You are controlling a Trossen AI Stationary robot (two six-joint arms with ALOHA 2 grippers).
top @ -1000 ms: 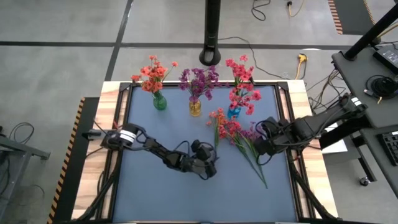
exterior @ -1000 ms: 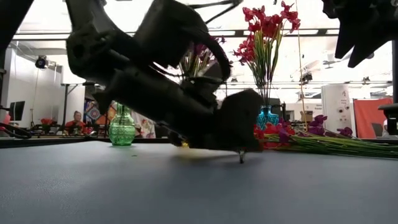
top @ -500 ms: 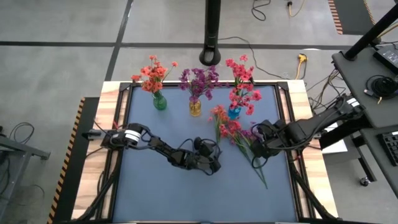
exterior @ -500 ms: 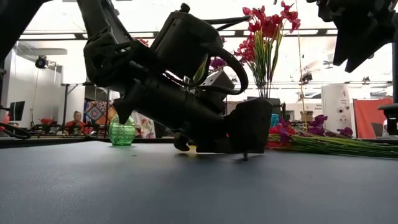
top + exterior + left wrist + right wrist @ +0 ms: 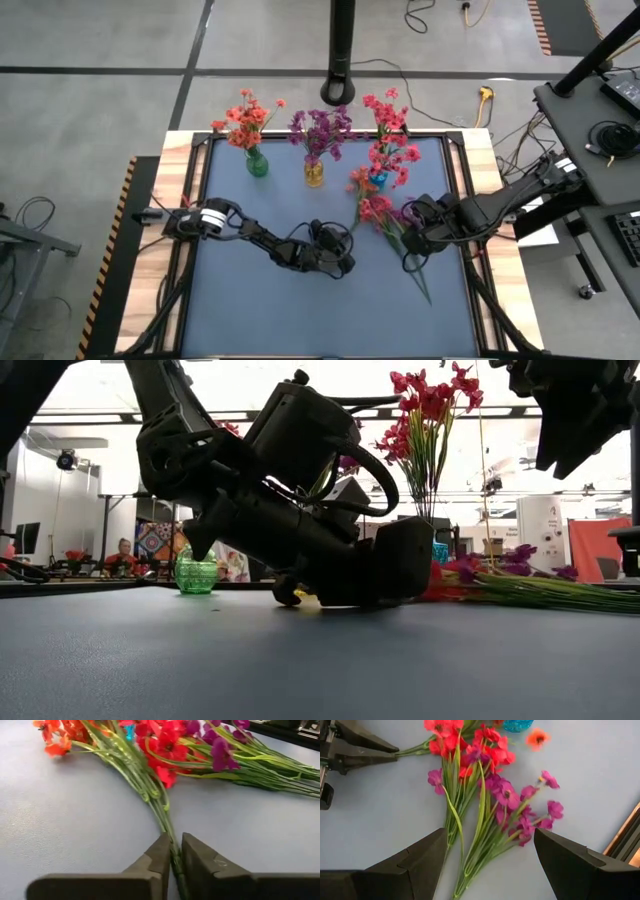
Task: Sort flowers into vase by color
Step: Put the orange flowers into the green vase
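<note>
From above, three small glass vases stand at the far edge of the dark blue table mat (image 5: pixel 250 310): a green vase (image 5: pixel 257 165) with orange-red blossoms, an amber vase (image 5: pixel 314 174) with purple ones, a blue vase (image 5: pixel 377 180) with pink-red ones. Loose flowers (image 5: pixel 385 215) lie just in front of the blue vase. The left gripper (image 5: pixel 347 262) lies low at their stem ends; the right gripper (image 5: pixel 415 250) hovers over them.

At table height, the left arm (image 5: pixel 280 500) rests on the mat beside the flowers (image 5: pixel 520 585).

The left wrist camera shows its fingers (image 5: pixel 160 855) pinched on a green stem (image 5: pixel 165 820).

The right wrist camera shows its fingers (image 5: pixel 420 860) spread wide above the purple and red sprays (image 5: pixel 485 795).
</note>
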